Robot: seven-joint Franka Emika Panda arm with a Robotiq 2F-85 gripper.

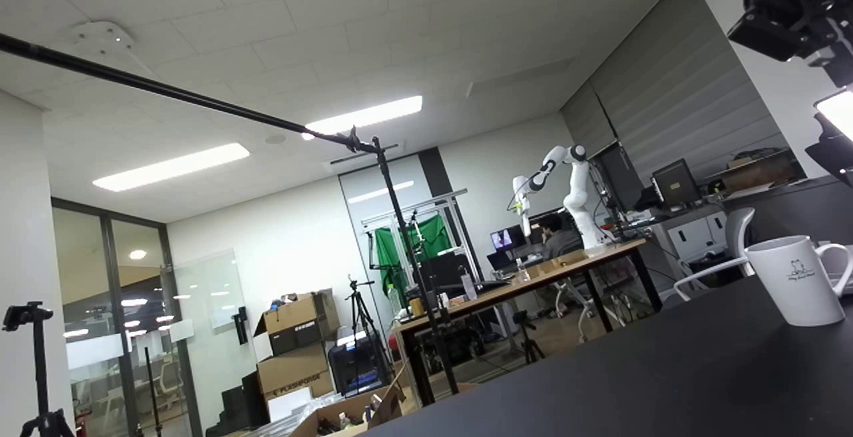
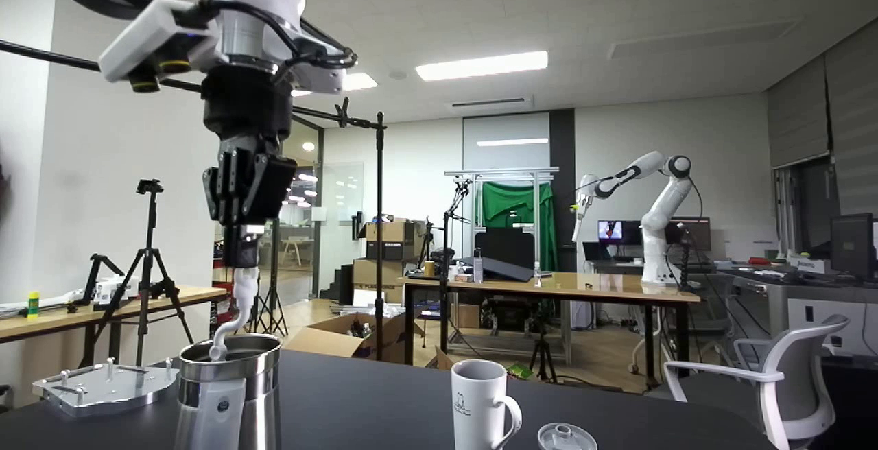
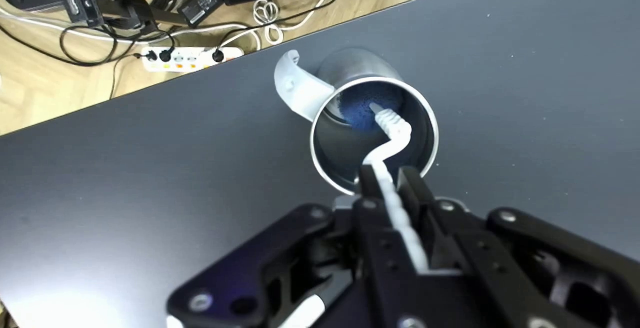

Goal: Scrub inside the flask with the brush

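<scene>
Grasping the brush (image 3: 400,135), the gripper (image 3: 388,178) hung above the flask (image 2: 262,405), its 2 jaws clenched around the white shank (image 3: 401,220). The blue bristles (image 3: 359,118) were inside the flask, which stood upright near 1 edge of the bench (image 3: 170,173), its handle (image 3: 301,88) facing that edge. In an exterior view, the mug (image 2: 478,402) and lid (image 2: 566,438) sat before the bench's far edge.
</scene>
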